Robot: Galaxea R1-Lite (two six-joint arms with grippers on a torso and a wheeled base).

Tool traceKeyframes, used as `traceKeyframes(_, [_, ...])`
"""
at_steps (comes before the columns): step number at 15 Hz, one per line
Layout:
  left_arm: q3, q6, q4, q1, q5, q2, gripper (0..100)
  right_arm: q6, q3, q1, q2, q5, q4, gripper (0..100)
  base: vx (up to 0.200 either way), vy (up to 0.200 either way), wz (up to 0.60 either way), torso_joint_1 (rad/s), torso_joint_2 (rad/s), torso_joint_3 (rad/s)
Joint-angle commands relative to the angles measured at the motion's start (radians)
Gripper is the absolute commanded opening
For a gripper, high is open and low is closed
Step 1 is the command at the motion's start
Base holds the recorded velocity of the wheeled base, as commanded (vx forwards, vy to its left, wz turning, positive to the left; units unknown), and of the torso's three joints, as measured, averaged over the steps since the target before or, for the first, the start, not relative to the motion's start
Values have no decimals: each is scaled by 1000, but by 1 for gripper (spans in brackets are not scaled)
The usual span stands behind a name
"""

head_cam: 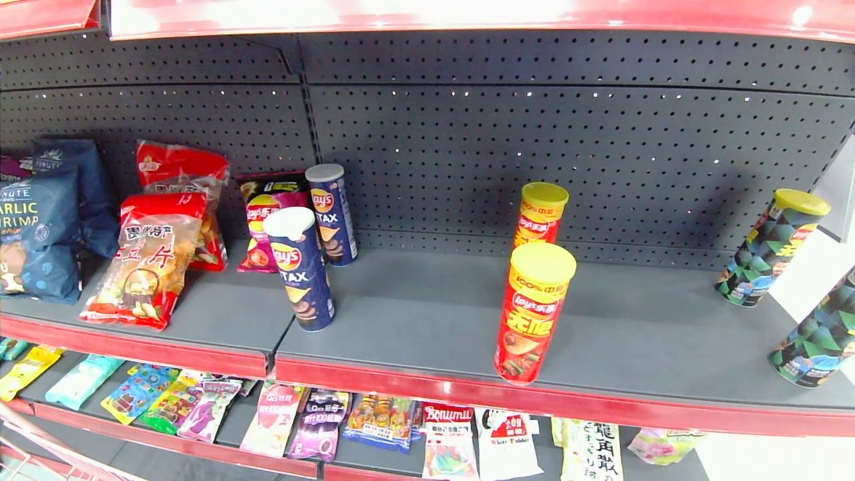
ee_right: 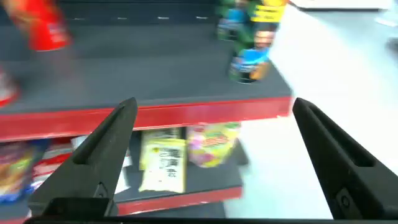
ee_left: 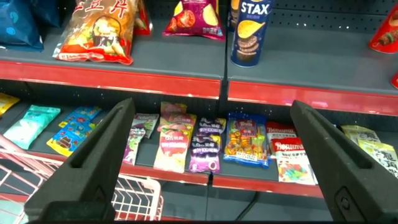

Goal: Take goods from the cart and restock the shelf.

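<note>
Left jaws and right jaws both gape wide, holding nothing. Cart [ee_left: 140, 196] corner sits low at left, below the left jaws; I cannot see its goods. Shelf [head_cam: 427, 314] is bare mid-span.

Risk: red canister [head_cam: 534, 314] stands upright close to the front lip, and blue canister [head_cam: 300, 277] likewise. A brush from my arm while placing stock could topple either one off.

Labels: print on canisters and bags, not transcribed.

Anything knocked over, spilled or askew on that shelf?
Nothing stands out. The blue chip canisters, red canisters and patterned canisters all stand upright on the shelf; the snack bags lean back, unspilled.
</note>
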Motion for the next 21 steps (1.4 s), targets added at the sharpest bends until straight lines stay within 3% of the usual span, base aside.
traceKeyframes(1, [3, 0, 0, 0, 0, 0, 100, 2, 5, 78, 23, 105, 3, 100, 0, 0, 0, 0, 0, 0])
traceKeyframes(4, [2, 0, 0, 0, 0, 0, 100, -1, 3, 197, -60, 85, 8, 100, 0, 0, 0, 0, 0, 0])
traceKeyframes(7, [2, 0, -2, 0, 2, -2, 100, 34, 3, 187, -114, -53, 5, 100, 0, 0, 0, 0, 0, 0])
traceKeyframes(8, [2, 0, -2, 0, 0, -2, 100, 52, 5, 187, -114, -33, 5, 100, 0, 0, 0, 0, 0, 0])
traceKeyframes(10, [3, 0, -2, 0, -1, 0, 100, 2, 8, 188, -114, 125, 34, 100, 0, 0, 0, 0, 0, 0])
traceKeyframes(12, [6, 0, -2, 0, -1, -2, 100, 74, 5, 190, -111, 102, 64, 100, 0, 0, 0, 0, 0, 0])
traceKeyframes(21, [6, 0, -2, 0, -1, -2, 100, 69, 6, 188, -114, 99, 60, 100, 0, 0, -67, 1, 0, 0])
